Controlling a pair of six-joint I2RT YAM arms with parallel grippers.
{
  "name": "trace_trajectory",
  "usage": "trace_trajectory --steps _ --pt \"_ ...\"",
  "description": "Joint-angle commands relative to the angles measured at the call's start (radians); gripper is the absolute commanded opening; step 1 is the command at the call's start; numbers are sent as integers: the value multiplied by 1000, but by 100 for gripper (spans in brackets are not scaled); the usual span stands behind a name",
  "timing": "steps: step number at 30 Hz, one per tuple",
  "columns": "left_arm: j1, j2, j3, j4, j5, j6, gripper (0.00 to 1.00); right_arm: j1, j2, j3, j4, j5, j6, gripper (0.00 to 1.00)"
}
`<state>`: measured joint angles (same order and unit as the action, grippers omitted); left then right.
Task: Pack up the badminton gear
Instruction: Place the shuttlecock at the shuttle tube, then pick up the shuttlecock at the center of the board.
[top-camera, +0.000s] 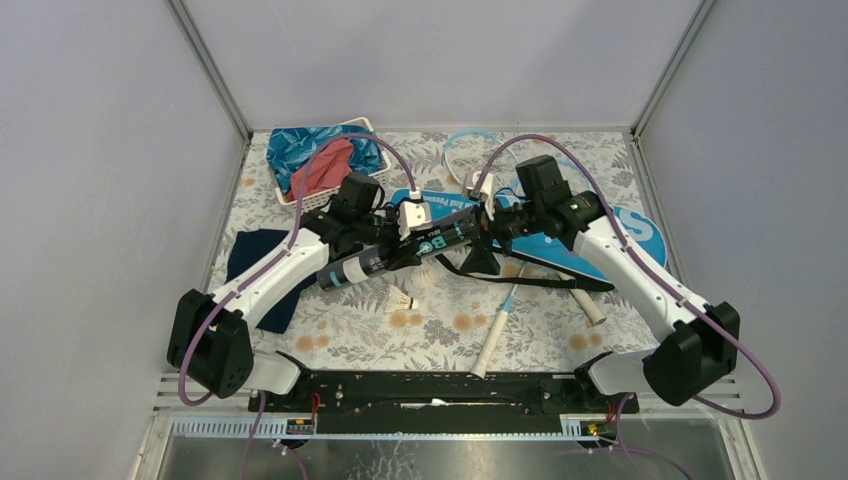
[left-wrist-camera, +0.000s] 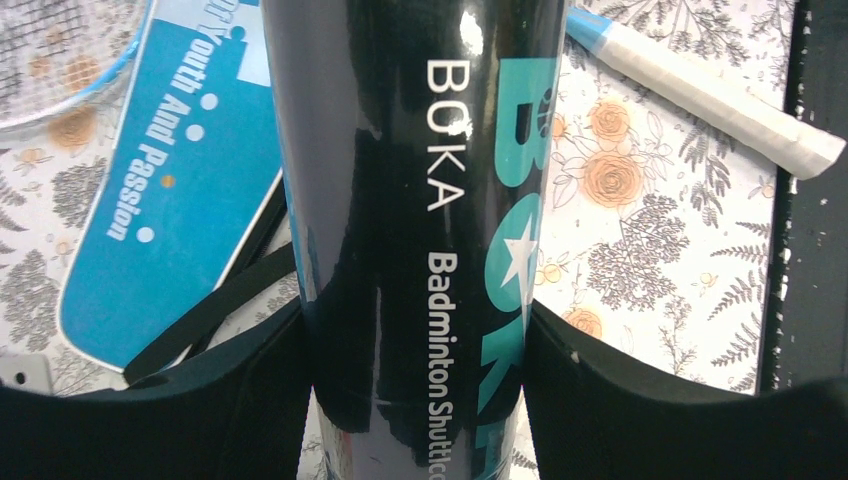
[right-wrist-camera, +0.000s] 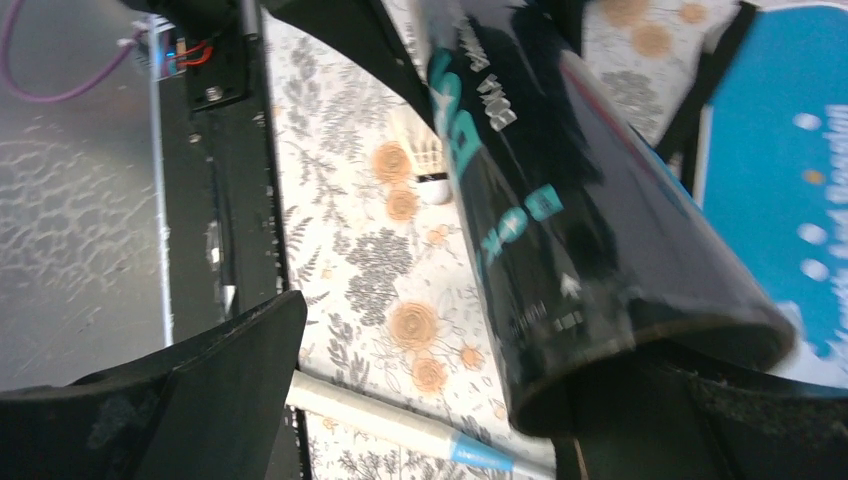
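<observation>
Your blue bag (top-camera: 620, 235) lay flat toward the table's (top-camera: 440, 330) far right. Your left gripper (left-wrist-camera: 415, 340) pinched the long black tube (top-camera: 400, 255) mid-length above the table's centre. Your right gripper (right-wrist-camera: 440, 380) stood spread wide at its open end. One shuttlecock (top-camera: 402, 300) lay nearby.

The left gripper (left-wrist-camera: 415, 360) clamped a long glossy black tube (left-wrist-camera: 400, 200), lettered "BOKA Badminton" in white, between its two black fingers (left-wrist-camera: 200, 410), the tube running straight ahead from them. Left of the gripper lay a blue racket-shaped bag (left-wrist-camera: 170, 200) with its black strap (left-wrist-camera: 215, 310) and, farther ahead, a light-blue-framed strung racket head (left-wrist-camera: 50, 50). Ahead to the right, a white-wrapped racket handle (left-wrist-camera: 710, 90) rested on the floral tablecloth (left-wrist-camera: 650, 250).
</observation>
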<state>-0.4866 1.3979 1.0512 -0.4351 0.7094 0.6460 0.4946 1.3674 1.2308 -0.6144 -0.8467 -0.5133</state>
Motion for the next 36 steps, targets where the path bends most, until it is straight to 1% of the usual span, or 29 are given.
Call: trace_trajectory --steps 1,4,7,10,14,17,22,26,30,36 --pt "30 -36 23 97 -59 -13 1 -60 -102 72 -6 139 58 100" --pt "53 -32 43 98 -62 -41 1 -92 -140 91 7 208 88 100" --pt "79 -34 63 106 -61 -75 1 -101 -163 103 17 297 113 100" --pt "104 -40 77 119 -61 -109 2 -108 -171 103 33 354 145 100" --pt "155 -46 105 122 -60 -171 2 -110 -172 46 81 378 176 100" --pt "200 -56 122 125 -40 -224 2 -110 -162 -35 150 341 192 98" --pt "255 -73 132 136 3 -297 2 -105 -74 -145 282 236 256 97" --pt "297 -91 115 183 32 -380 2 -69 20 -204 392 214 315 95" --pt "339 -107 93 229 79 -463 3 19 90 -242 496 286 337 94" --pt "370 -119 81 245 78 -488 3 110 200 -250 579 340 340 90"
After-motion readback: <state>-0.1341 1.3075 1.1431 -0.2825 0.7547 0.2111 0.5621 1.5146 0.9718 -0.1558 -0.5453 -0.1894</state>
